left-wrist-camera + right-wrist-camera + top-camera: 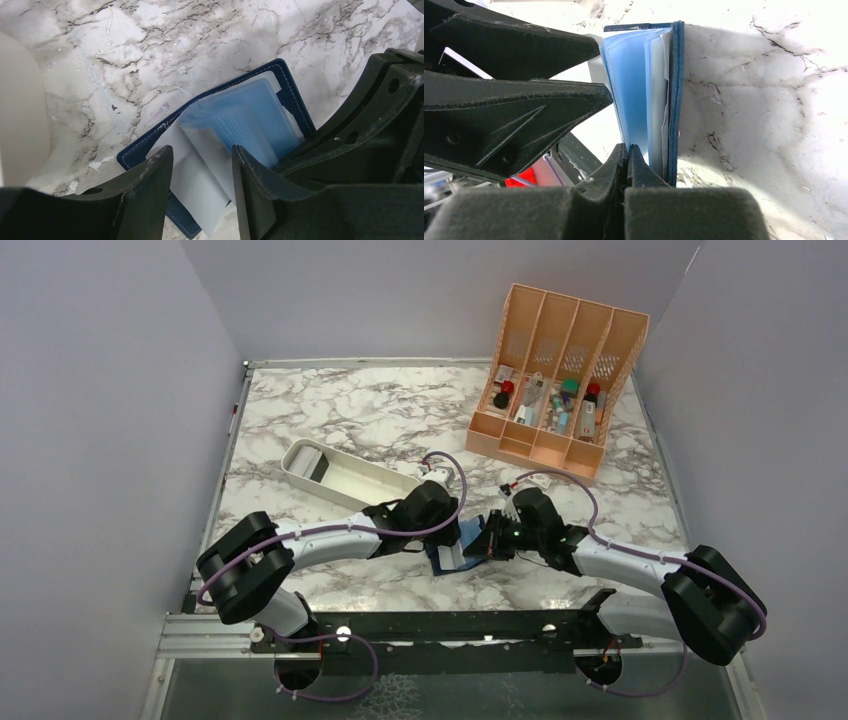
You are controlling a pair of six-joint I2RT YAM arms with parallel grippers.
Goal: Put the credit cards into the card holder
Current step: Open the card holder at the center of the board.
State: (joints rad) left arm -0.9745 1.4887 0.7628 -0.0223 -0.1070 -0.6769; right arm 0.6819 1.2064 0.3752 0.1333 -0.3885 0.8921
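Two robot arms meet over the near middle of a marbled tabletop. The card holder, a small navy folding case, lies open on the tabletop directly between the two pincers.

The left pincer is open. Its two black fingers stand apart just above the card holder, one on either side of the near end of the case, touching nothing that can be seen. From this wrist view the navy cover lies flat. Its pale blue inner pockets curve up and away from the left pincer toward the right pincer, which sits close on the far side.

The right pincer is closed, its fingertips pressed together with no gap. They appear to pinch the edge of one pale blue pocket leaf of the card holder. In this wrist view the remaining leaves and the navy cover lie just to the right of its tips, and the open left pincer sits just to their left.

A pale grey-white rectangle shows between the left fingers; whether it is a credit card or a pocket leaf cannot be told.

A white oblong tray lies just beyond the left pincer. An orange file organizer holding small items stands well beyond the right pincer.
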